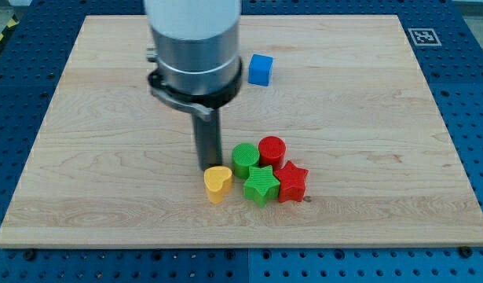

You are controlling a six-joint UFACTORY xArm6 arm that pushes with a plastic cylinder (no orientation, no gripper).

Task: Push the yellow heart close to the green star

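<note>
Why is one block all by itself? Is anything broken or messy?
Nothing looks broken or spilled. The blue cube just sits alone near the view's top, apart from the cluster: green cylinder, red cylinder, green star, red star. The yellow heart lies left of the green star, with my tip right behind it.

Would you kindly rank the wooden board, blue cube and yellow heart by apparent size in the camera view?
1. wooden board, by far largest.
2–3. yellow heart and blue cube look alike; the heart sits nearer the view's bottom, so I will not rank them.
</note>
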